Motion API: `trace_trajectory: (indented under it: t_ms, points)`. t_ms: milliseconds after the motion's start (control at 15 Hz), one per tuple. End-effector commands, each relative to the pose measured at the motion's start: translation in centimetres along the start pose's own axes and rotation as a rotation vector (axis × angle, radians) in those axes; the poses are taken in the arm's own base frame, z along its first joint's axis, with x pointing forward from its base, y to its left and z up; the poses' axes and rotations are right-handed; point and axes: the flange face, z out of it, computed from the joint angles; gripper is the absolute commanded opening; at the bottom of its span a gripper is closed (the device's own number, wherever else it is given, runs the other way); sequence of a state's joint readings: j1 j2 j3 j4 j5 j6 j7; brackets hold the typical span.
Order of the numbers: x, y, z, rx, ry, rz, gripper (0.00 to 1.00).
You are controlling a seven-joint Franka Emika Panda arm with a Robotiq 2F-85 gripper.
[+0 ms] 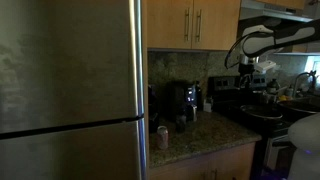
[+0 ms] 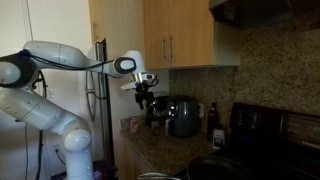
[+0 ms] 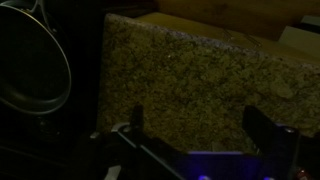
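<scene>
My gripper (image 3: 197, 112) is open, its two dark fingers (image 3: 137, 120) spread wide over a speckled granite countertop (image 3: 190, 65), with nothing between them. In both exterior views it hangs in the air above the counter, pointing down (image 2: 143, 100) (image 1: 247, 72), touching nothing. The nearest things are a dark coffee maker (image 2: 183, 117) on the counter and a black pan (image 3: 28, 65) at the wrist view's left edge. The room is dim and details are hard to make out.
A tall steel fridge (image 1: 70, 90) fills one side. A small pink can (image 1: 162, 137) stands near the counter's front edge. A dark bottle (image 2: 213, 118) stands beside the black stove (image 2: 270, 130). Wooden cabinets (image 2: 180, 35) hang overhead.
</scene>
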State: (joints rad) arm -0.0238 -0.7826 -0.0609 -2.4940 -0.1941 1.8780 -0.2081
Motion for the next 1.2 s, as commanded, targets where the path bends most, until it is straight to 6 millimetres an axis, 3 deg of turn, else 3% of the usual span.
trace_trajectory:
  t_ms: [0, 533, 933, 1000, 1133]
  points:
    - [0.0, 0.0, 0.0, 0.0, -0.001, 0.0, 1.0]
    - [-0.2, 0.1, -0.1, -0.024, -0.047, -0.002, 1.0]
    - [-0.5, 0.7, 0.0, 0.095, -0.005, -0.334, 1.0]
    - [2.7, -4.8, 3.9, 0.129, -0.023, -0.372, 1.0]
    - [4.6, -7.4, 4.9, 0.151, -0.049, -0.468, 1.0]
